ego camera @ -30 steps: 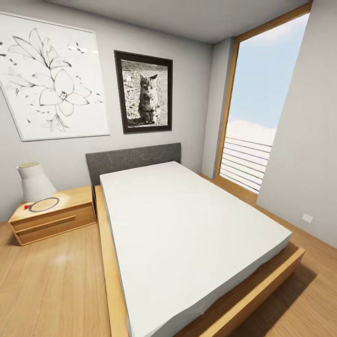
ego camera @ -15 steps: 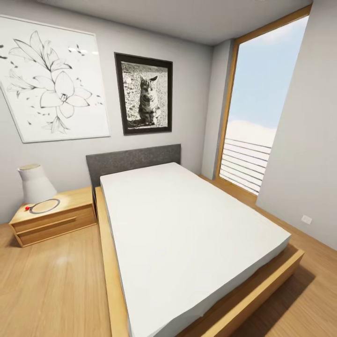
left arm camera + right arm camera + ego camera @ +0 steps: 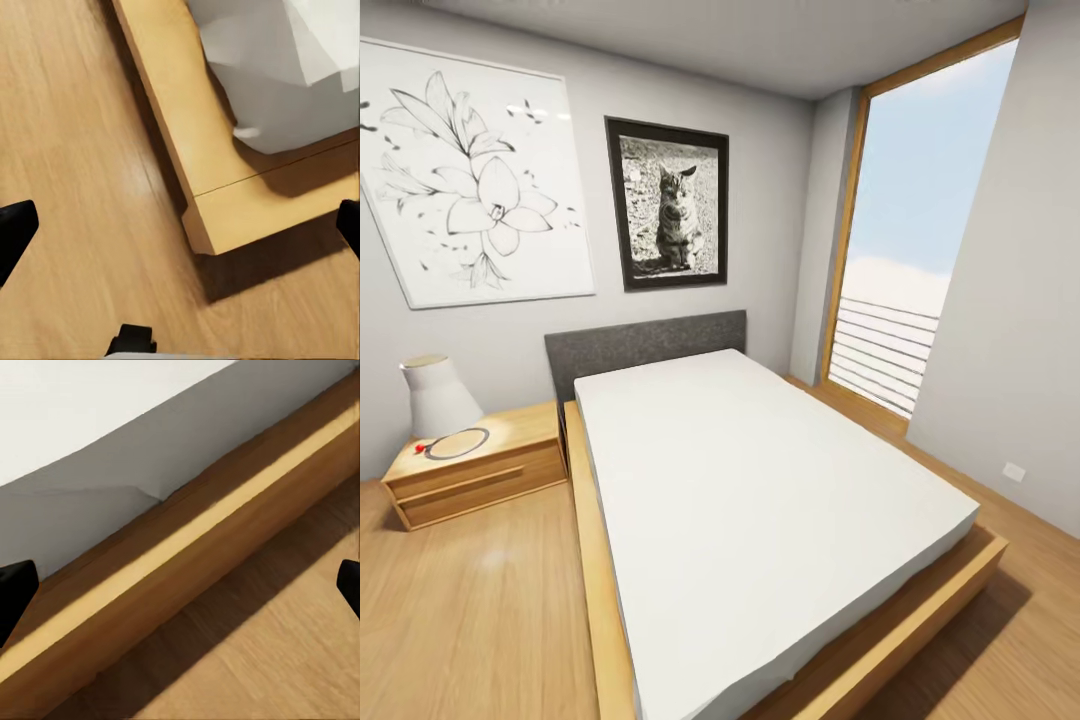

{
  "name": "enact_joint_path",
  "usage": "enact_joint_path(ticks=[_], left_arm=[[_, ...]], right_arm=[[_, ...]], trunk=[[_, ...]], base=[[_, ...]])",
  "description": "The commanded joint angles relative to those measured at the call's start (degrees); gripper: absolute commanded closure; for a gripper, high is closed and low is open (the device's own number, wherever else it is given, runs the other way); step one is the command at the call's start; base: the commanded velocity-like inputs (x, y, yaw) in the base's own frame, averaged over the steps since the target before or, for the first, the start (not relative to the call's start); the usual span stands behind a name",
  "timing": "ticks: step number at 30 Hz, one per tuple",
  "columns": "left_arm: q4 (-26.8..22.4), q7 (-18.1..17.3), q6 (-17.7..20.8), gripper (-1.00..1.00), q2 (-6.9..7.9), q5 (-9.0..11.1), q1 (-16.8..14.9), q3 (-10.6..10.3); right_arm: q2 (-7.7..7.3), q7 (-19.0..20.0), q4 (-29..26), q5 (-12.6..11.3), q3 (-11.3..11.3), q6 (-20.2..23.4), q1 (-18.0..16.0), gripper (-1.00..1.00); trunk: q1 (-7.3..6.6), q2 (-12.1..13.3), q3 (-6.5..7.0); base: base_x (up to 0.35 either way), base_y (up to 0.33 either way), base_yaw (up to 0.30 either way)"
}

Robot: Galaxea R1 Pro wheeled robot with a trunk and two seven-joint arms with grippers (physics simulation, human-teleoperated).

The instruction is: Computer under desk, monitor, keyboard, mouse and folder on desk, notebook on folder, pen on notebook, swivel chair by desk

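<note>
I am in a room with grey walls and a light wood floor (image 3: pixel 470 610), facing a bed. The desk, computer, monitor, keyboard, mouse, folder, notebook, pen and swivel chair are out of view. My left gripper (image 3: pixel 180 229) is open, its black fingertips (image 3: pixel 15 232) wide apart above the wooden corner of the bed frame (image 3: pixel 247 217), with nothing between them. My right gripper (image 3: pixel 180 587) is open too and holds nothing. It hangs over the bed's wooden foot rail (image 3: pixel 187 562), beside the white mattress (image 3: pixel 97 427).
A large bed (image 3: pixel 760 500) with a dark grey headboard (image 3: pixel 645 345) stands close ahead. A low wood nightstand (image 3: pixel 470 475) with a white lamp (image 3: pixel 435 395) is at the left. A tall window (image 3: pixel 915 230) is at the right. Two framed pictures hang on the wall.
The whole head picture has slid slightly downward, so the camera has moved a little. Nothing in the room has moved.
</note>
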Motion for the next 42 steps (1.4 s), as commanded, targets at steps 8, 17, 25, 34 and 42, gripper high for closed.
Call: enact_joint_path(ticks=[8, 17, 25, 34, 42], left_arm=[[-0.1, -0.5, -1.8, -1.0, 3.56, 8.5, 0.0, 1.0], [1.1, -0.5, -2.8, -1.0, 5.66, 11.5, 0.0, 1.2], [1.9, -0.7, -8.5, -1.0, 5.63, 12.2, 0.0, 0.8], [6.1, -0.5, -10.3, -1.0, 5.62, 8.5, 0.0, -2.7], [6.2, -0.5, -10.6, -1.0, 5.69, 8.3, 0.0, -2.8]], right_arm=[[-0.27, -4.4, 0.9, -9.4, -0.1, 0.1, -6.6, -1.0], [-0.04, -5.3, 5.8, -10.7, 0.1, -1.9, -8.6, -1.0], [0.09, -5.4, 6.7, -10.5, 0.3, -3.8, -8.7, -1.0], [0.08, -5.3, 7.0, -10.2, 0.6, -3.9, -8.7, -1.0], [0.11, -5.3, 7.2, -7.3, 0.8, -4.0, -8.7, -1.0]], trunk=[[-1.76, 3.2, 1.37], [-2.2, 4.0, 1.73], [-2.2, 4.0, 1.73], [-2.2, 4.0, 1.73], [-2.2, 4.0, 1.73]], base=[[0.0, 0.0, 0.0], [0.0, 0.0, 0.0], [0.0, -0.005, 0.045], [0.033, -0.189, 0.248], [0.009, -0.036, 0.279]])
